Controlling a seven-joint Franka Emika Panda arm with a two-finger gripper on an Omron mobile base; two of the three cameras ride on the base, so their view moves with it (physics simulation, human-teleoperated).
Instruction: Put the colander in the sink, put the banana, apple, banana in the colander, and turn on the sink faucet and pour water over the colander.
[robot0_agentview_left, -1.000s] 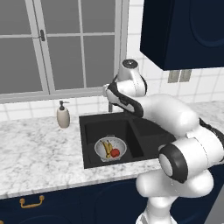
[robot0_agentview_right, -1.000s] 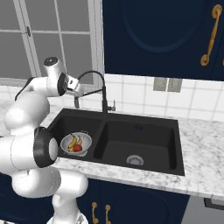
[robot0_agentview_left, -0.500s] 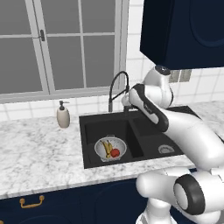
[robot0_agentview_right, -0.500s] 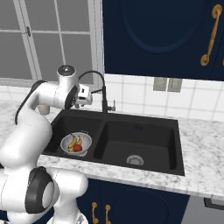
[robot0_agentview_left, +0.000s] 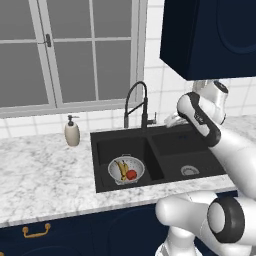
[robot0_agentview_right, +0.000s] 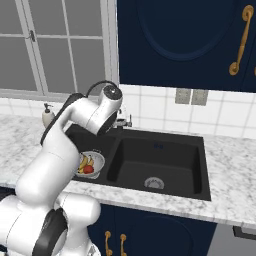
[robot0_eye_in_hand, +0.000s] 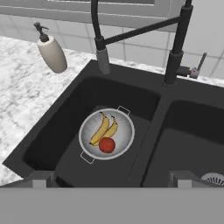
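Marble counter (robot0_agentview_left: 45, 175) surrounds black sink (robot0_eye_in_hand: 144, 109) holding fruit-filled colander (robot0_eye_in_hand: 106, 133); tool (robot0_eye_in_hand: 109, 177) hovers wide apart.

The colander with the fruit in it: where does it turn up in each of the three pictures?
Left base view: the colander sits below centre, in the left basin of the sink.
Right base view: colander at left of centre, partly behind the arm.
Hand view: colander at the centre.
Shared landmark: the sink faucet arches over that same basin.
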